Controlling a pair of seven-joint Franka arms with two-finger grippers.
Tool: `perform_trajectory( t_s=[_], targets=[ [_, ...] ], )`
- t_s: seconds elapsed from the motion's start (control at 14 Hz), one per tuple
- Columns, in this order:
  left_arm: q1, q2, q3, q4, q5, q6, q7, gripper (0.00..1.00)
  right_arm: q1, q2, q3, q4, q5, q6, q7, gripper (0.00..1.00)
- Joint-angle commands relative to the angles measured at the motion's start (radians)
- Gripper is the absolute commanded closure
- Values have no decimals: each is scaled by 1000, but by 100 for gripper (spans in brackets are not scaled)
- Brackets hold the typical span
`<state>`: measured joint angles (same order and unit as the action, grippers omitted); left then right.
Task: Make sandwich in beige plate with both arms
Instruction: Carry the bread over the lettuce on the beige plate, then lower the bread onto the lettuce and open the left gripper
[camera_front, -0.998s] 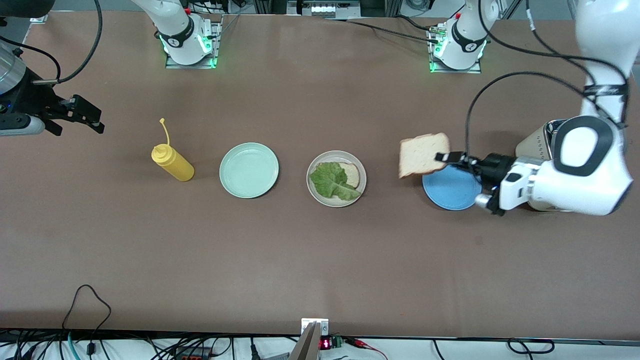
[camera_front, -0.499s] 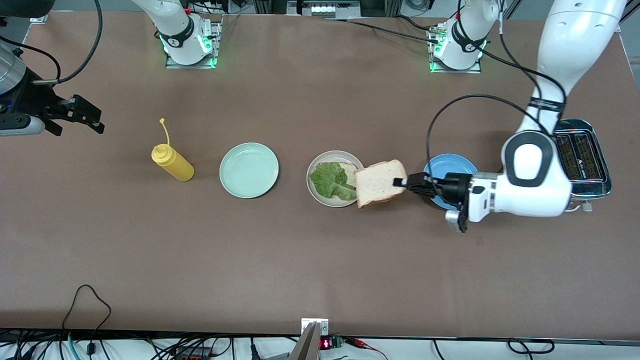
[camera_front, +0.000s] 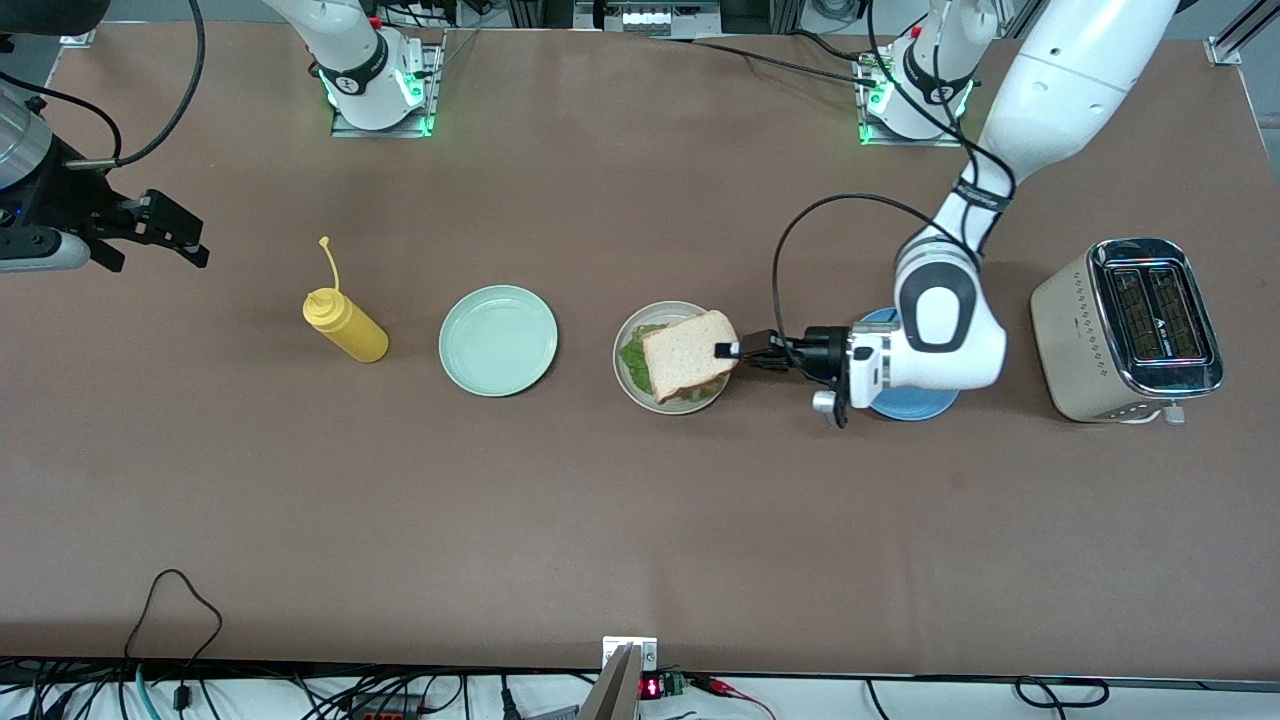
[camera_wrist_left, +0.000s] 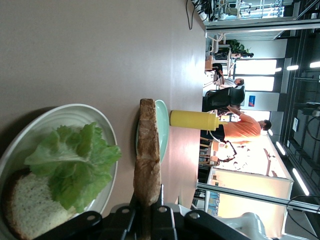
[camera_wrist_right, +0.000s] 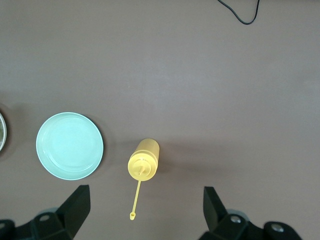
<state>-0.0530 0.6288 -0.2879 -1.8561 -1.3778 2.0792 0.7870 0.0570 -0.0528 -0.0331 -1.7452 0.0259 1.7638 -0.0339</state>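
Note:
The beige plate (camera_front: 620, 376) sits mid-table and holds a ruffled lettuce leaf (camera_front: 632, 356) on a toast slice. My left gripper (camera_front: 731, 350) is shut on the edge of a second toast slice (camera_front: 686, 356) and holds it over the plate and the lettuce. In the left wrist view this slice (camera_wrist_left: 147, 150) shows edge-on between the shut jaws of the left gripper (camera_wrist_left: 148, 212), beside the lettuce (camera_wrist_left: 75, 165), the lower slice (camera_wrist_left: 27, 207) and the plate's rim (camera_wrist_left: 60, 111). My right gripper (camera_front: 185, 238) waits open over the right arm's end of the table, and it (camera_wrist_right: 145, 212) holds nothing.
A mint-green plate (camera_front: 498, 340) and a yellow squeeze bottle (camera_front: 345, 325) stand between the beige plate and the right arm's end. A blue plate (camera_front: 905, 408) lies under the left wrist. A toaster (camera_front: 1125, 330) stands at the left arm's end.
My left arm has carried the toast slice from over the blue plate to over the beige plate and its lettuce. The right arm has not moved.

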Motion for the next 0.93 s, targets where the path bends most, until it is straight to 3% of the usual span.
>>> perform_trajectory(
  t_s=[0.0,0.21,0.36,0.5,0.64,0.86],
  targets=[
    [-24,28,3,-12,-41,38,87,100,6,-12,-2,-5,6,5,17,0],
    [-36,72,3,-2,-40,42,87,99,6,-12,-2,-5,6,5,17,0],
    [-34,74,3,-2,-33,41,87,69,6,-13,-1,-5,6,6,17,0],
    [-33,77,10,6,-24,42,89,0,6,-13,-1,-5,8,6,17,0],
    [-18,66,21,6,-9,41,87,0,6,-13,-1,-5,6,5,17,0],
    [-13,-13,58,12,240,35,72,0,6,-13,-1,-2,3,5,14,0]
  ],
)
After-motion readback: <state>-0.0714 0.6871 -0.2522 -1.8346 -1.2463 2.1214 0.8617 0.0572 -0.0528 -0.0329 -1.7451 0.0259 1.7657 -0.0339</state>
